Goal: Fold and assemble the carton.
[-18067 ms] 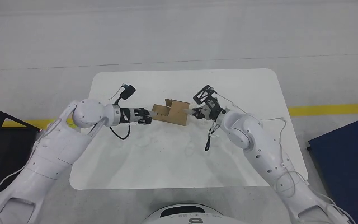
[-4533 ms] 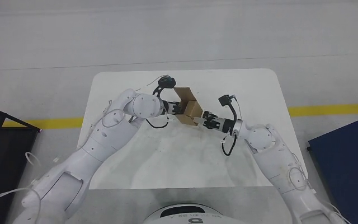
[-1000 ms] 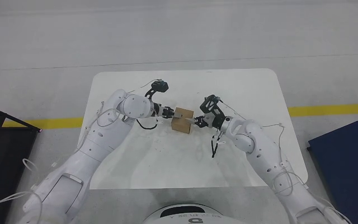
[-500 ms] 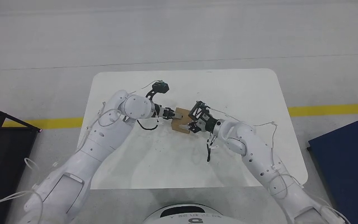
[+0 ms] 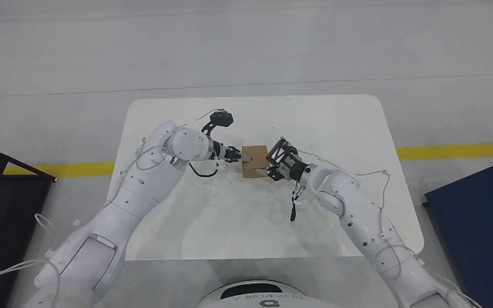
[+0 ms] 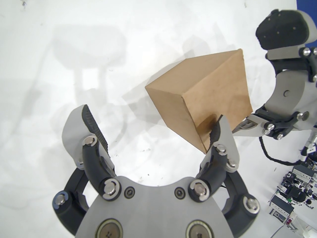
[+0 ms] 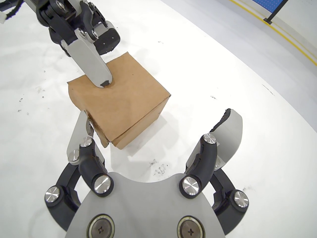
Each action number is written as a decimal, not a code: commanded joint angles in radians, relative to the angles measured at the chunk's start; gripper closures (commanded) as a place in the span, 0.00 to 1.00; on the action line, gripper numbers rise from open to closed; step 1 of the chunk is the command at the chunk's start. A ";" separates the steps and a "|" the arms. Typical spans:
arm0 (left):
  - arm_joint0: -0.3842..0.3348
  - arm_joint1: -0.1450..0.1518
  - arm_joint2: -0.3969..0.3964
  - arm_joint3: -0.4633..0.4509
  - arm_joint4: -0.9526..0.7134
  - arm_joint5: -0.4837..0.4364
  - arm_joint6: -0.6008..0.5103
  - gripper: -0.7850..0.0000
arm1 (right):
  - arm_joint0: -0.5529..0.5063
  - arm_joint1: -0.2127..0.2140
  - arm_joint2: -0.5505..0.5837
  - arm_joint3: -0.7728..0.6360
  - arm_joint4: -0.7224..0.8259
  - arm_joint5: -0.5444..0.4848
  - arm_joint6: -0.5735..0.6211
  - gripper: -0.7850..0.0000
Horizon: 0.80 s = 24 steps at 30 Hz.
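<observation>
The carton (image 7: 118, 100) sits boxed-up between both sets of fingers. Left gripper (image 6: 152, 117), fingers spread, presses one tip onto its top; right gripper (image 7: 156, 116), also spread, nudges a side flap (image 7: 100, 131), apparently to hold it shut.

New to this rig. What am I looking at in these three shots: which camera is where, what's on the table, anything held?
It is a two-armed robot working at a white table. The top view looks down from above its arms. The other two pictures come from a camera on each wrist, so each shows its own hand up close and the other arm's hand farther off. On the table is one small brown carton, folded into what looks like a closed box. Nothing is gripped: the left hand and the right hand are both open, on opposite sides of the carton. One left finger presses on a carton face; one right finger rests against a corner where a flap edge shows.
</observation>
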 commanded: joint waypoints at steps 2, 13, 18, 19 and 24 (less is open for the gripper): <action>-0.001 -0.001 0.000 0.004 0.000 0.000 0.001 0.00 | 0.013 -0.005 -0.028 -0.002 -0.013 -0.007 0.007 0.00; 0.013 0.011 -0.036 -0.009 0.001 0.002 -0.004 0.00 | 0.032 -0.009 -0.030 0.024 -0.034 0.004 0.025 0.00; 0.017 0.014 -0.045 -0.024 0.007 0.000 -0.003 0.00 | 0.011 -0.002 -0.008 -0.005 -0.046 0.002 0.032 0.05; 0.017 0.015 -0.049 -0.027 0.006 0.000 0.000 0.00 | 0.007 -0.001 -0.007 -0.016 -0.053 -0.001 0.031 0.06; 0.014 0.026 -0.086 -0.036 0.012 -0.016 -0.009 0.00 | 0.013 0.002 -0.014 -0.060 -0.108 -0.037 0.054 0.09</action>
